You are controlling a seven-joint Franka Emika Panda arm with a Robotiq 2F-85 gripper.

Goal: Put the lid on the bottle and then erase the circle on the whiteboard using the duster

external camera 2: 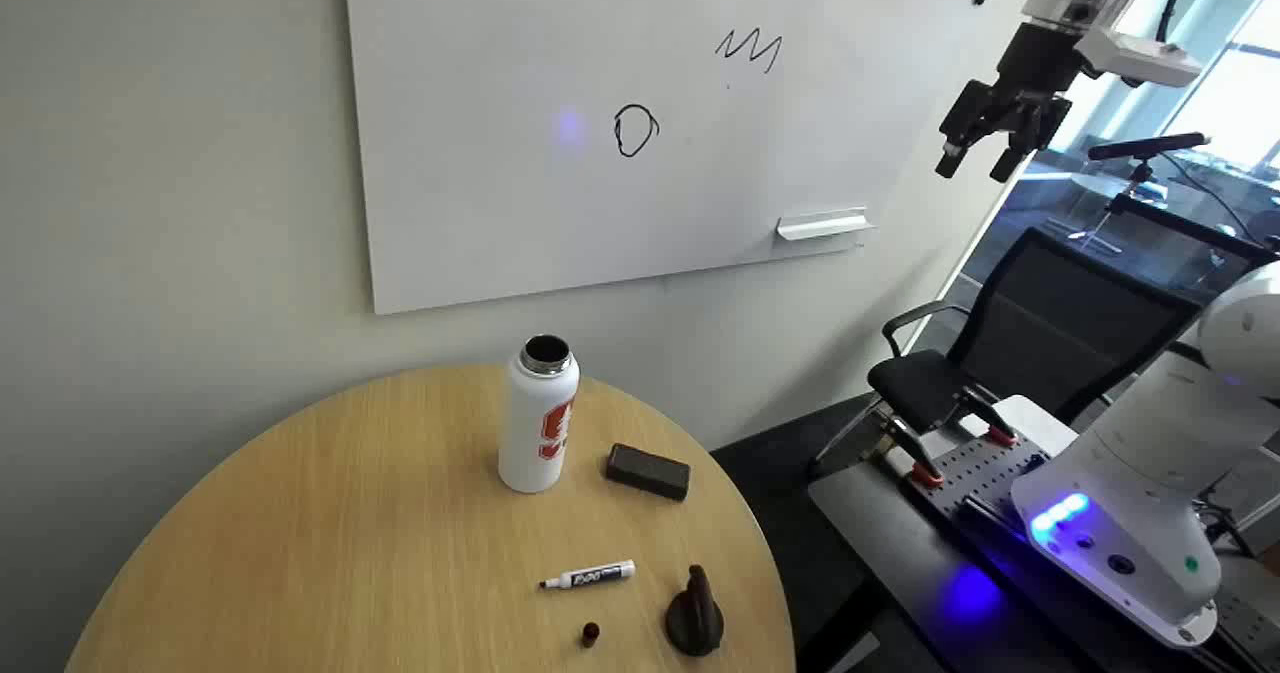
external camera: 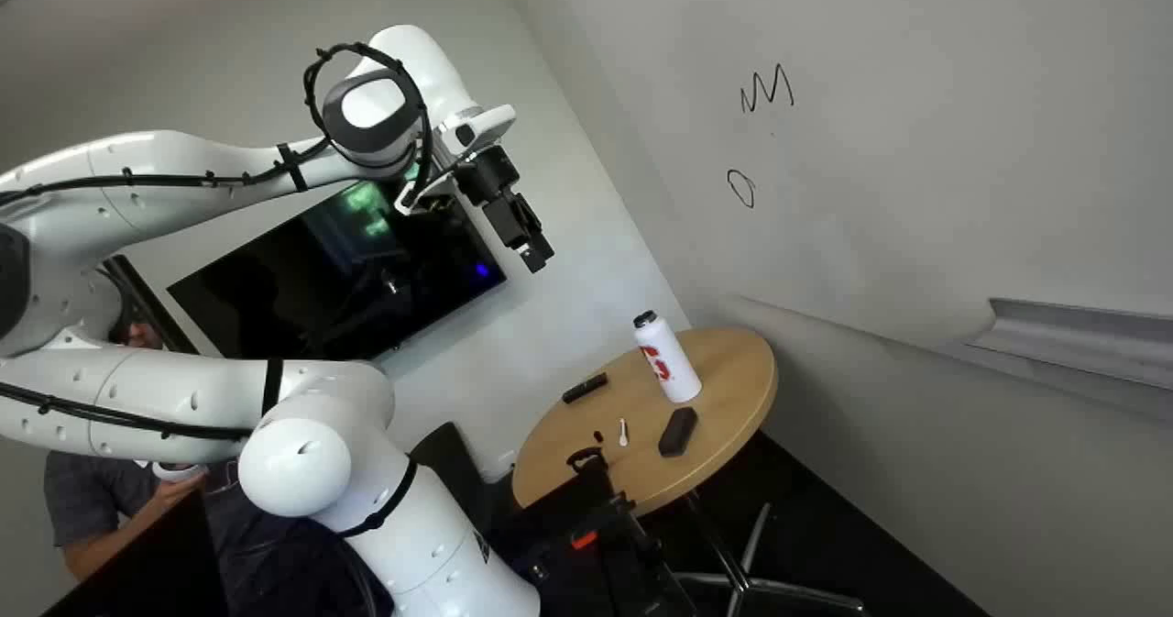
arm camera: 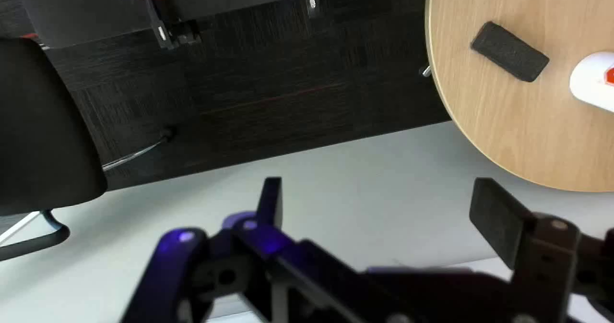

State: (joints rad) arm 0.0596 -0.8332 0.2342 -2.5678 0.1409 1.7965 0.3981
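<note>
In an exterior view, the gripper [external camera 2: 979,165] is hanging wide-jawed at two o'clock from the bottle [external camera 2: 533,418], the lid [external camera 2: 694,617] lying near five.

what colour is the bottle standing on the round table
The bottle is white, with a red print on its side; it shows best in an exterior view.

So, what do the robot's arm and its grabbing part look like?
The arm is mostly white with some dark grey, built of smooth, rounded sections. Black cables run along it and black straps wrap around it. The gripper is black and angular, with two blunt fingers.
</note>
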